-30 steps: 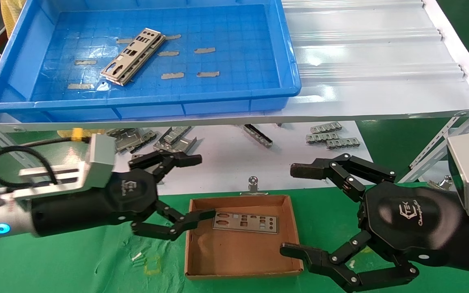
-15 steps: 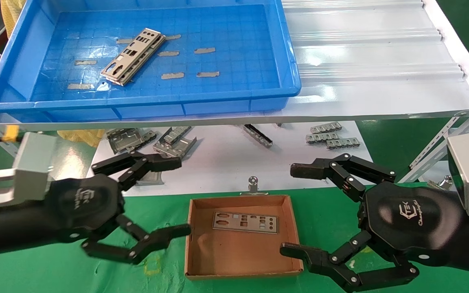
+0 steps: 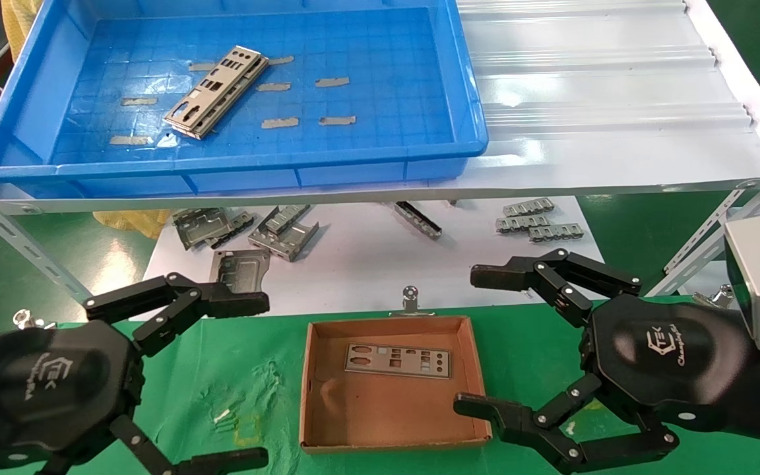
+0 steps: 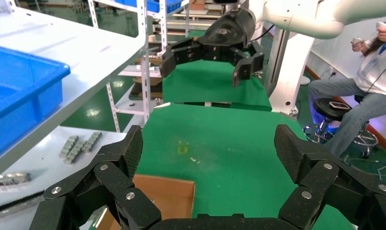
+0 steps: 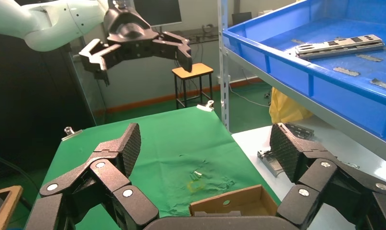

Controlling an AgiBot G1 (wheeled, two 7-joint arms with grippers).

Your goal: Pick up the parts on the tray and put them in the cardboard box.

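We find a stack of parts lying in the upper left of the head view, on the floor of the blue tray, well apart from both grippers; the same stack shows in the upper right of the right wrist view. One further part lies flat in the cardboard box at the lower centre, toward the box's far wall. The left gripper sits at the lower left of the head view, to the left of the box and clear of it, fingers spread wide and holding nothing; its upper finger reaches toward the frame centre over the near edge of the white surface below the shelf. The right gripper hangs at the lower right, likewise spread wide and empty, its lower finger at the box's near right corner, though we cannot tell whether it touches the wall. The tray rests on a white corrugated sheet across the upper frame, and strips of grey tape dot its gridded floor. Below the shelf, on a white surface at mid-frame, lie bent grey brackets and small notched strips.
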